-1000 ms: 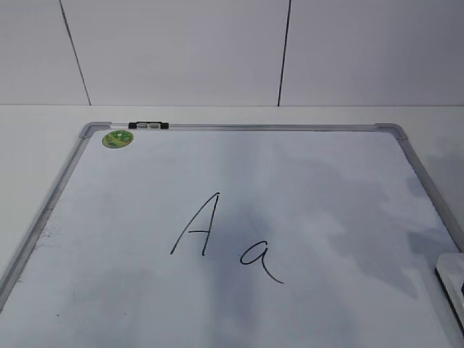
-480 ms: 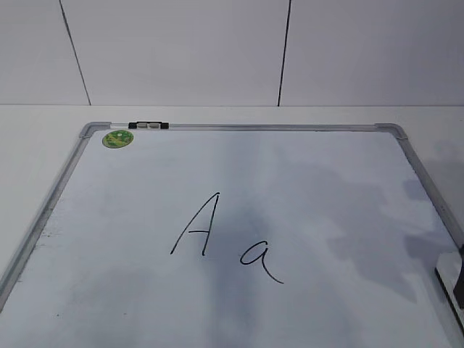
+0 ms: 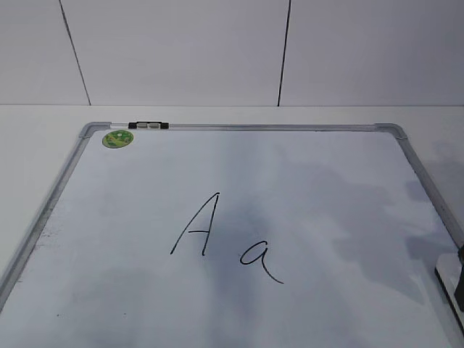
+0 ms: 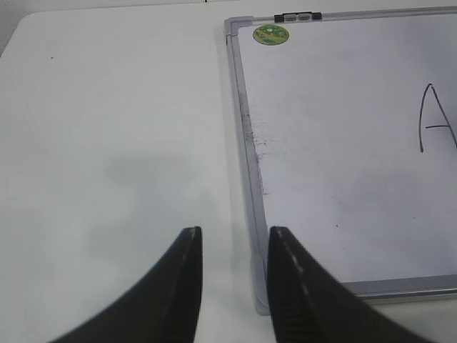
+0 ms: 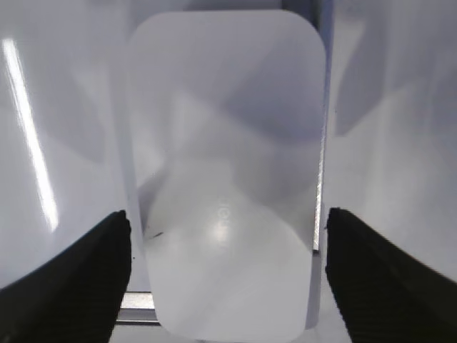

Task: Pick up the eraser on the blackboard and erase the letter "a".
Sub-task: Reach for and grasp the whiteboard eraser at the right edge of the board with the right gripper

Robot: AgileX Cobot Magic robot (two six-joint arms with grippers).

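Note:
The blackboard (image 3: 239, 210) is a white dry-erase board with a silver frame, lying flat. A capital "A" (image 3: 196, 225) and the small letter "a" (image 3: 259, 259) are drawn near its middle. The eraser (image 5: 225, 164), a white rounded block, lies at the board's right edge; only a sliver of it (image 3: 447, 273) shows in the exterior view. My right gripper (image 5: 226, 216) is open wide, with one finger on each side of the eraser and neither touching it. One dark finger (image 3: 460, 281) shows at the exterior view's right edge. My left gripper (image 4: 233, 232) is open and empty beside the board's near left corner.
A round green magnet (image 3: 117, 138) and a small black-and-grey clip (image 3: 148, 125) sit at the board's far left corner. The magnet also shows in the left wrist view (image 4: 271, 33). White table surrounds the board; a white wall stands behind it.
A dark finger of my right gripper has come into the exterior view at the right edge and now covers part of the eraser. The board and letters are unchanged.

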